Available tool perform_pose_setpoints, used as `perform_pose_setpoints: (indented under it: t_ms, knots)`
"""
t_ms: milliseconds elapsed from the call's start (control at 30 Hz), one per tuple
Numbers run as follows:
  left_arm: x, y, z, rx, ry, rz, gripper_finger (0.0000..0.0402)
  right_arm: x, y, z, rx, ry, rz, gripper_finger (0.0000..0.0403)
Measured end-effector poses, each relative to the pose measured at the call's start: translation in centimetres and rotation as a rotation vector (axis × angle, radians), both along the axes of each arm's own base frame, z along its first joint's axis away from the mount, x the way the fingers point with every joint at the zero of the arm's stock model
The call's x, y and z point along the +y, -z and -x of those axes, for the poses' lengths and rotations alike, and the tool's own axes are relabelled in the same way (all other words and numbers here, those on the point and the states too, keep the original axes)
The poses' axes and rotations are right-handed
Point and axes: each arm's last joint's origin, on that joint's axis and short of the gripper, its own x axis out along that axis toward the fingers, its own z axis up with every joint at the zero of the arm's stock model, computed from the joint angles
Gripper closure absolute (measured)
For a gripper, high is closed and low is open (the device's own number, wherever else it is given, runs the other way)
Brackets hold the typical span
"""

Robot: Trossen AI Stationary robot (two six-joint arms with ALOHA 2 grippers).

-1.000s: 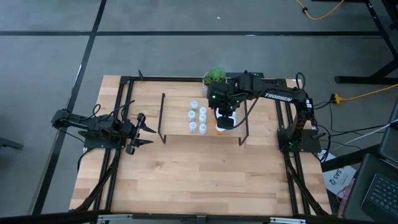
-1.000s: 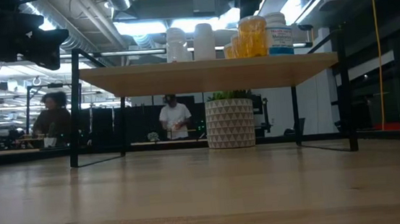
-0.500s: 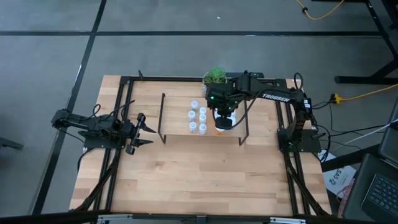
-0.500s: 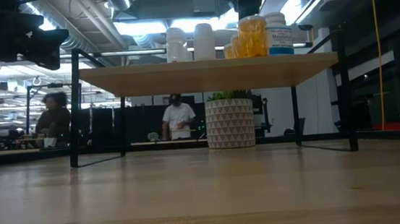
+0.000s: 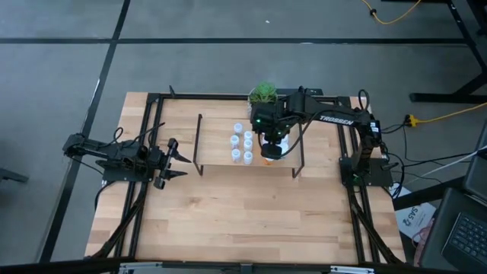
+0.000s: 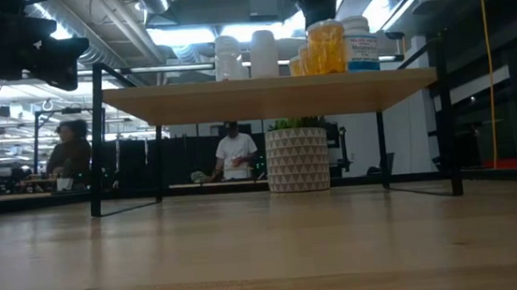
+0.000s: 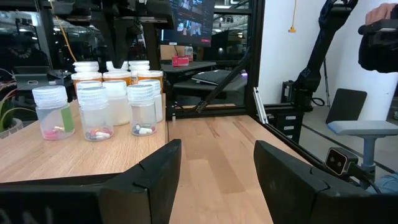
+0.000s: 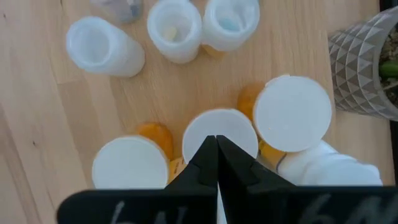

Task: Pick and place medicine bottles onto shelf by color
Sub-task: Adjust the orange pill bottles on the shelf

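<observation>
The light-wood shelf (image 5: 217,141) stands mid-table on thin black frames. Several small clear bottles (image 5: 242,141) stand on its middle, and they also show in the left wrist view (image 7: 93,112). Orange-tinted, white-capped bottles (image 8: 130,165) stand on its right part. My right gripper (image 8: 216,144) is shut and points down over the white cap (image 8: 219,127) of one orange bottle. My left gripper (image 5: 183,163) is open and empty, left of the shelf, and points toward it. My right gripper's shut fingertips stand right over the middle of an orange bottle's white cap (image 8: 205,134), coming from above. The fingers themselves hide the meeting point, so I cannot tell whether they touch the cap. The bottle stands upright on the shelf.
A potted green plant (image 5: 262,93) in a patterned white pot (image 6: 297,156) stands just behind the shelf, close to my right arm. Bare tabletop (image 5: 243,213) lies in front of the shelf. People show in the room beyond the table.
My right gripper has shifted a little toward the table's left above the orange bottles on the shelf. Its fingers have stayed shut. The bottles have not moved.
</observation>
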Motion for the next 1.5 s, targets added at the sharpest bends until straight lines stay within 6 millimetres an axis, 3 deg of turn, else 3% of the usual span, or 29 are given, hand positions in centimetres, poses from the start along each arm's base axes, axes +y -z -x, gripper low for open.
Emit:
perform_pose_setpoints:
  t_ms: [967,1133,1267,1500]
  knots:
    - [0.0,0.0,0.0,0.005,0.000,-0.001,0.0205,-0.1,1.0,-1.0,0.007,0.001,0.000,0.0402]
    - [0.0,0.0,0.0,0.005,0.000,-0.001,0.0205,0.1,-0.5,-0.6,-0.005,-0.001,0.018,0.0402]
    - [0.0,0.1,0.0,0.005,0.000,-0.001,0.0205,1.3,-1.8,0.1,0.005,0.000,0.006,0.0402]
    - [0.0,0.1,0.0,0.006,0.000,-0.001,0.0205,4.9,-0.4,0.1,0.078,-0.071,-0.024,0.0402]
